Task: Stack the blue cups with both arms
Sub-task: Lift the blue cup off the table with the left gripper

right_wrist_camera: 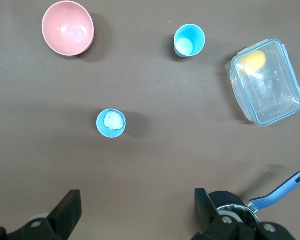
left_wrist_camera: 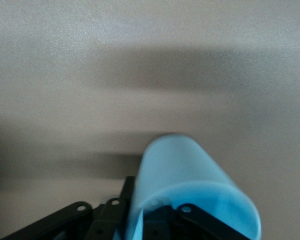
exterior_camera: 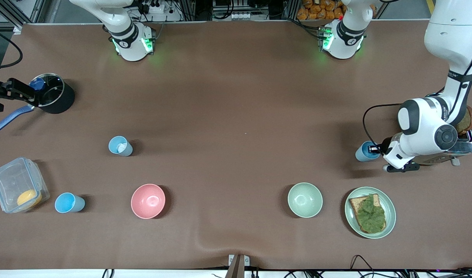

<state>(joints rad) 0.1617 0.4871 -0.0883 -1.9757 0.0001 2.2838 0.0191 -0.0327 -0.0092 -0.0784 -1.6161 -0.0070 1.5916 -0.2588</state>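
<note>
Blue cups stand on the brown table point(exterior_camera: 236, 96). The left arm point(exterior_camera: 429, 123) bends down at its end of the table beside a toaster point(exterior_camera: 462, 146); the left gripper point(exterior_camera: 376, 150) is clamped on one blue cup point(exterior_camera: 364, 151), a finger inside its rim, the wall pinched. The right gripper point(right_wrist_camera: 135, 212) hangs spread wide and empty over the pot point(exterior_camera: 52, 94) near the right arm's edge. A second cup point(exterior_camera: 120, 146), something white inside, stands mid-table; a third cup point(exterior_camera: 68, 202) stands near the front edge, between the clear container point(exterior_camera: 17, 185) and the pink bowl point(exterior_camera: 148, 200).
</note>
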